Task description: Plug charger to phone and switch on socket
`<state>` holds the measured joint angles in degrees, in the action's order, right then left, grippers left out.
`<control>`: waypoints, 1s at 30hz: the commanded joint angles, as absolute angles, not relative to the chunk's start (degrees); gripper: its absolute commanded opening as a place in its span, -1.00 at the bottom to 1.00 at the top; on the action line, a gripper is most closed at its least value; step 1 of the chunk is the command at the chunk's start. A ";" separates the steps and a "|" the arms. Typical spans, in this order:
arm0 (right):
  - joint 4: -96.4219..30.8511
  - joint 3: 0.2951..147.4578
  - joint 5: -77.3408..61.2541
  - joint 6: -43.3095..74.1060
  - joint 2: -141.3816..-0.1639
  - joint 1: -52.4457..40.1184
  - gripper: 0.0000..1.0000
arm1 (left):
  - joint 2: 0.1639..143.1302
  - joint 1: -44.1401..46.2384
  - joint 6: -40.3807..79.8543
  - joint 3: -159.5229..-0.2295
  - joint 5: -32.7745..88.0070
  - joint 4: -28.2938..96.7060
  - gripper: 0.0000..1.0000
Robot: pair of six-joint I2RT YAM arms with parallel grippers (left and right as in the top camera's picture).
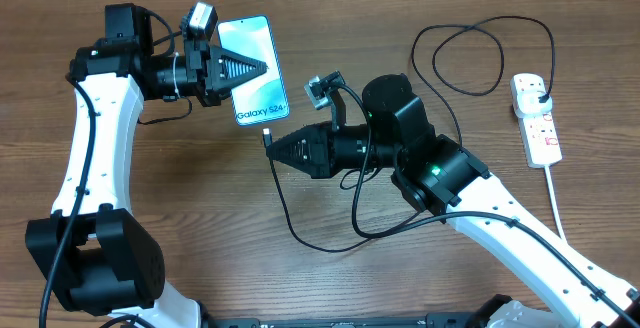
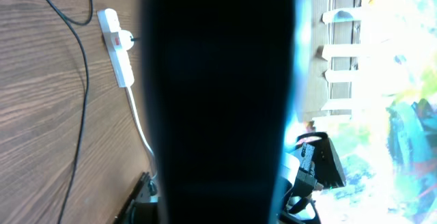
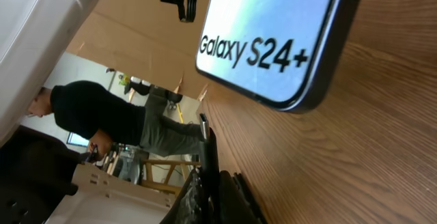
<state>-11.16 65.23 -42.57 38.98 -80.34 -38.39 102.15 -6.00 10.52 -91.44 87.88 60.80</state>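
On the brown wooden table we see the white socket far right. The left gripper clamps the light blue phone, marked "Galaxy S24+". The right gripper pinches the black charger by its small tip, just beside the phone's lower end.

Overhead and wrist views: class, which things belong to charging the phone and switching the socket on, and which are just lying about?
Job: slim light-blue smartphone, thin black charger cable, white power strip with red switches, left fingers, right fingers.
Not job: person in black top behind.
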 commanded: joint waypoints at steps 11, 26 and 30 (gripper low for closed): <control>-10.46 65.58 -38.15 41.17 -80.51 -38.50 -0.93 | 101.91 -3.33 11.70 -91.92 90.52 58.37 -0.91; -11.86 65.58 -37.12 42.22 -80.51 -38.50 -0.93 | 101.91 -3.40 15.68 -91.92 90.52 53.01 -0.92; -11.86 65.58 -37.10 42.22 -80.51 -38.50 -0.93 | 101.91 -3.40 15.68 -91.92 90.52 52.99 -0.91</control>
<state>-12.03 65.23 -37.50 42.02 -80.34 -38.39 102.15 -3.55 14.96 -91.42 87.88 53.15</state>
